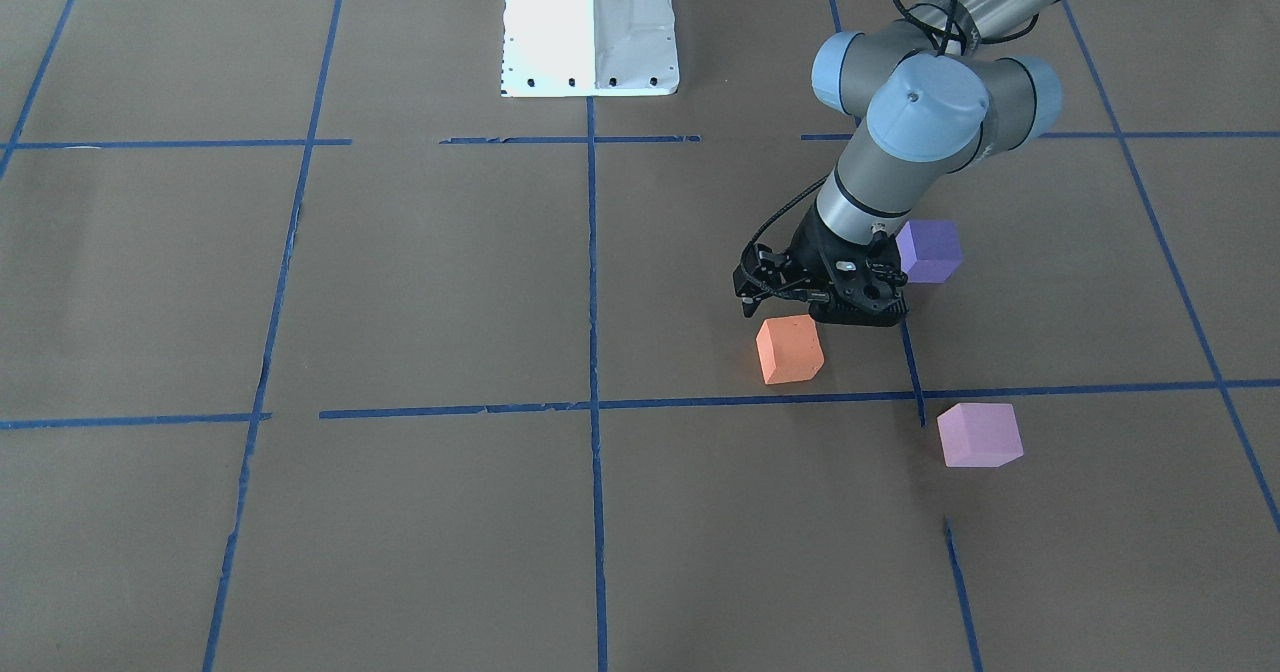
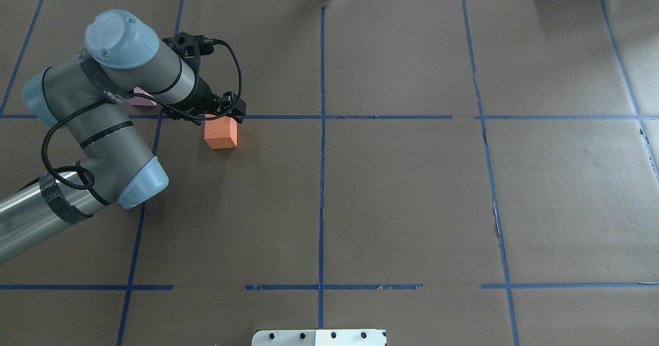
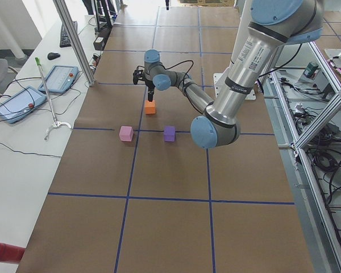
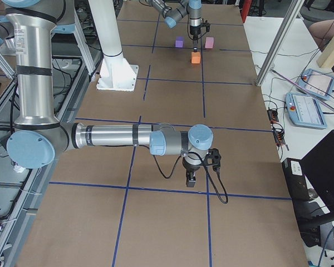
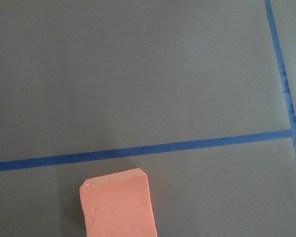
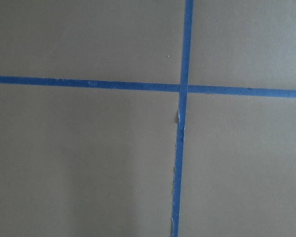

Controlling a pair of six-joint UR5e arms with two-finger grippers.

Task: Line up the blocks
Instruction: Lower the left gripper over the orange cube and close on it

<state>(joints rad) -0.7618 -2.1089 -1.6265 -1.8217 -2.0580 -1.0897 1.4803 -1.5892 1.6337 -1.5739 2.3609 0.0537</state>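
The orange block (image 1: pixel 790 349) lies on the brown table, free of the gripper; it also shows in the overhead view (image 2: pixel 221 134) and at the bottom of the left wrist view (image 5: pixel 118 205). My left gripper (image 1: pixel 860 320) hovers just behind and above it, looks open and holds nothing. The violet-purple block (image 1: pixel 930 250) sits close behind the gripper, hidden under the arm in the overhead view. The light pink block (image 1: pixel 980 435) lies apart, nearer the operators' side. My right gripper (image 4: pixel 190 181) hangs over bare table far from the blocks; I cannot tell whether it is open or shut.
Blue tape lines (image 1: pixel 592 272) divide the brown paper into squares. The white robot base (image 1: pixel 590 22) stands at the robot's edge of the table. The right wrist view shows only a tape crossing (image 6: pixel 183 89). Tablets (image 3: pixel 14 104) lie on a side bench.
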